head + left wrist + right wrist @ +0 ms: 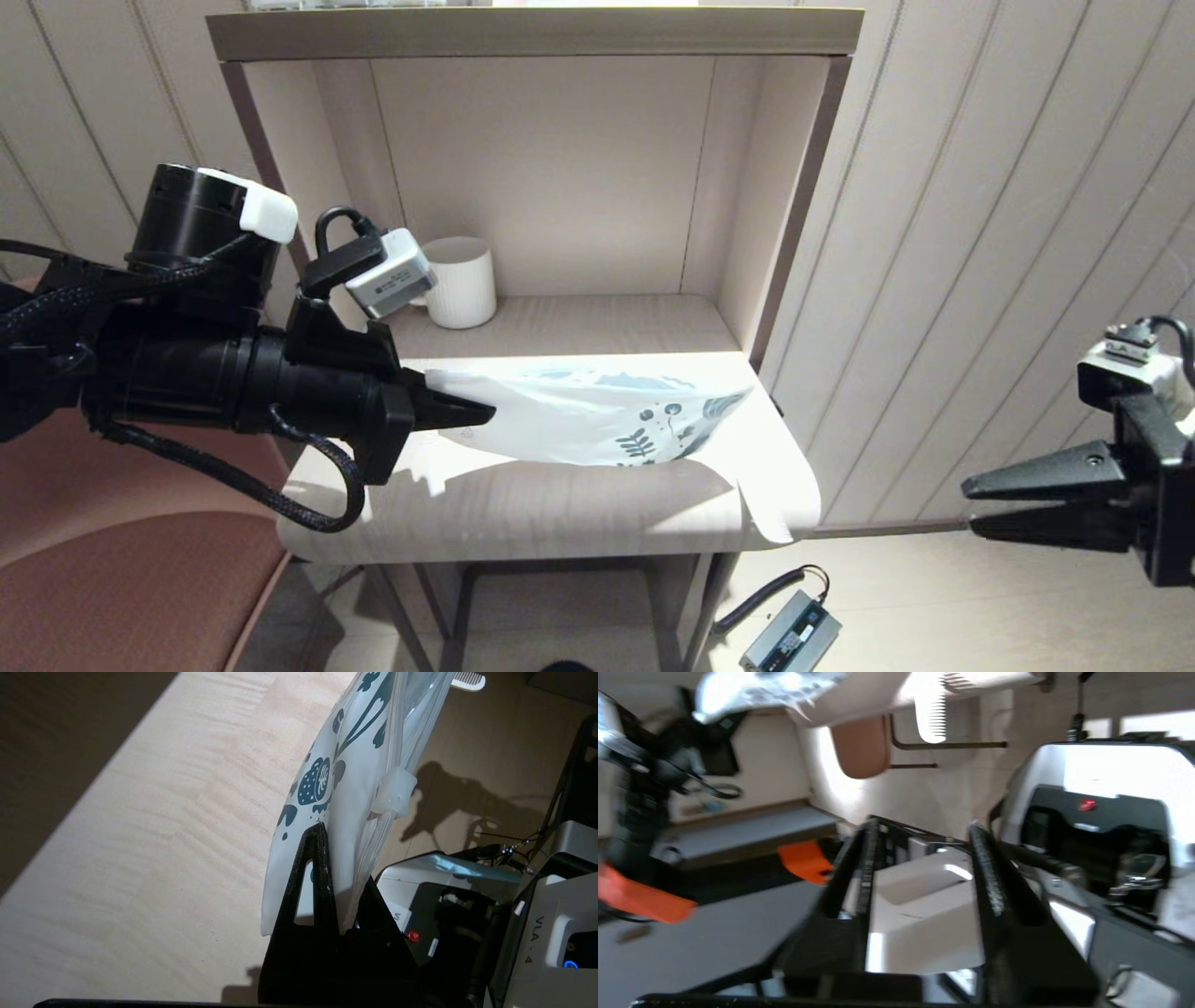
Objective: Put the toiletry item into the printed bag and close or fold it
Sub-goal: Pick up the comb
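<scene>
left gripper [481, 409] pinching printed bag [597, 420] above table [523, 509] (comb [767, 509] at edge), right gripper [971, 509] spread

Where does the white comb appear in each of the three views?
Head view: the comb hangs over the table's front right corner, beyond the printed bag.
Left wrist view: its tip shows past the bag.
Right wrist view: comb, teeth visible, hanging off the table's edge.
Shared landmark: the printed bag.
</scene>
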